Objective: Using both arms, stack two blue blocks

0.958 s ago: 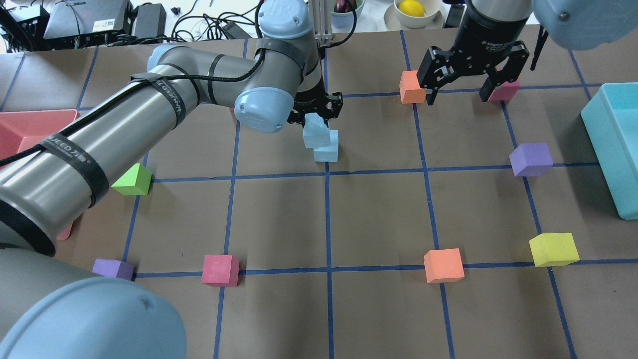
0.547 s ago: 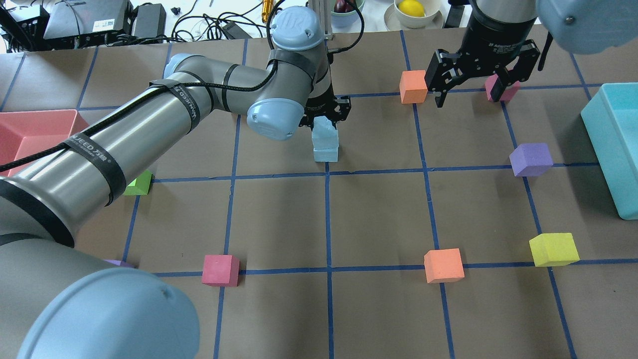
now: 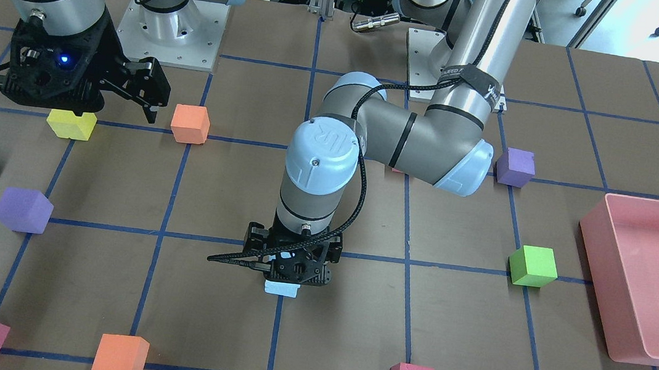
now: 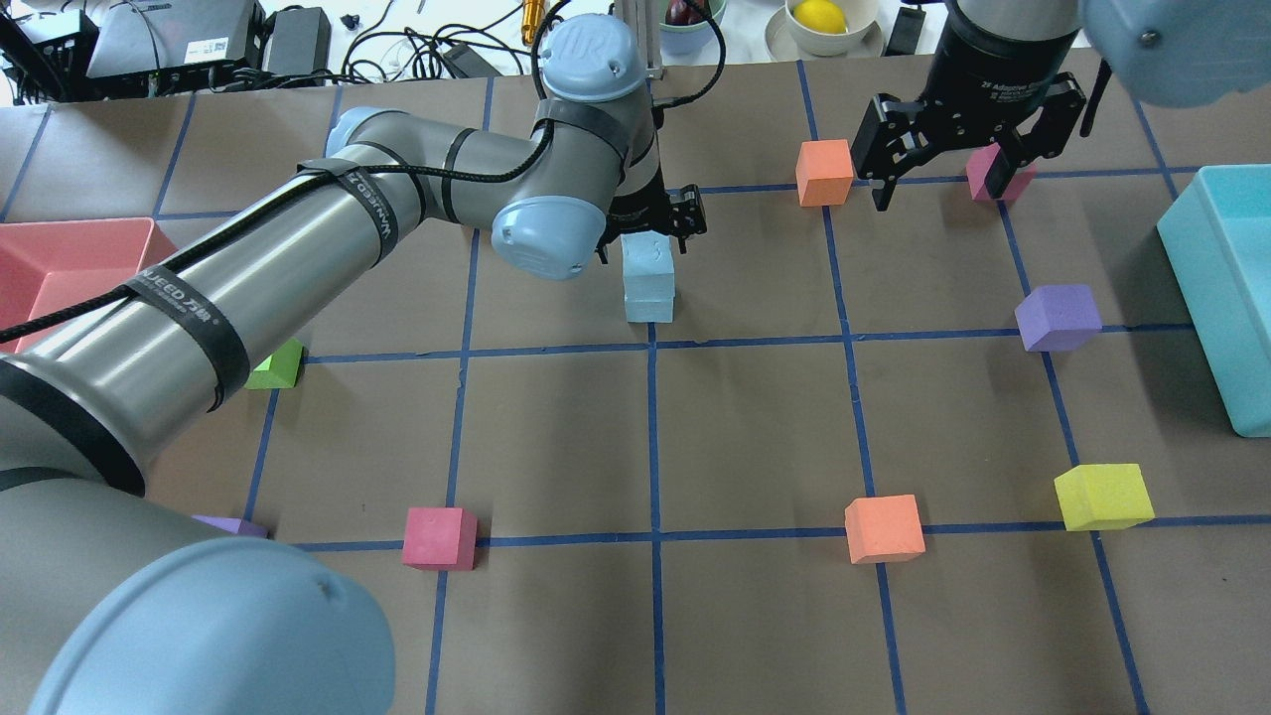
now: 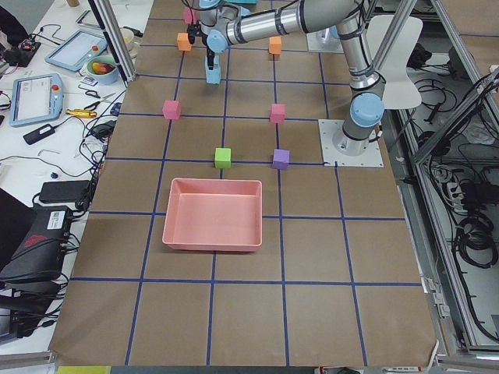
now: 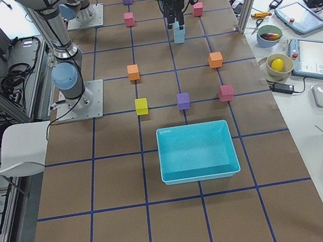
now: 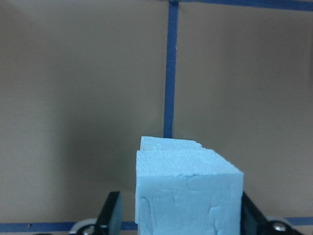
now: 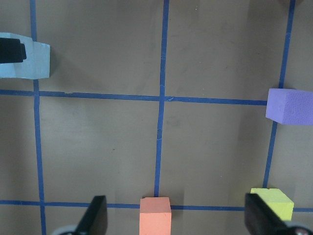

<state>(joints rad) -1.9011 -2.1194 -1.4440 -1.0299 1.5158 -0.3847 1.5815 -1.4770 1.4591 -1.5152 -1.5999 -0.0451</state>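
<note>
The left end effector (image 4: 653, 230) hangs point-down over the stack, its fingers spread to either side of the upper blue block (image 4: 647, 260). The left wrist view shows a gap between one finger (image 7: 112, 215) and the block's side, so nothing is pinched. That block sits squarely on the lower blue block (image 4: 649, 306), edges nearly flush; in the wrist view the lower one peeks out only a little behind it. The stack stands on the brown worktop (image 4: 755, 437), on a blue tape line (image 4: 652, 417) just beyond a crossing of lines. The left arm (image 4: 298, 248) reaches in from the near left of the overhead view and bends down at the wrist above the stack.

The right end effector (image 4: 938, 194) hovers well apart at the far right, fingers wide and holding nothing. It is between an orange cube (image 4: 824, 172) and a pink cube (image 4: 993, 179), which one finger partly hides. A purple cube (image 4: 1059, 317) lies nearer the robot, and a teal bin (image 4: 1226, 288) sits at the right edge.
</note>
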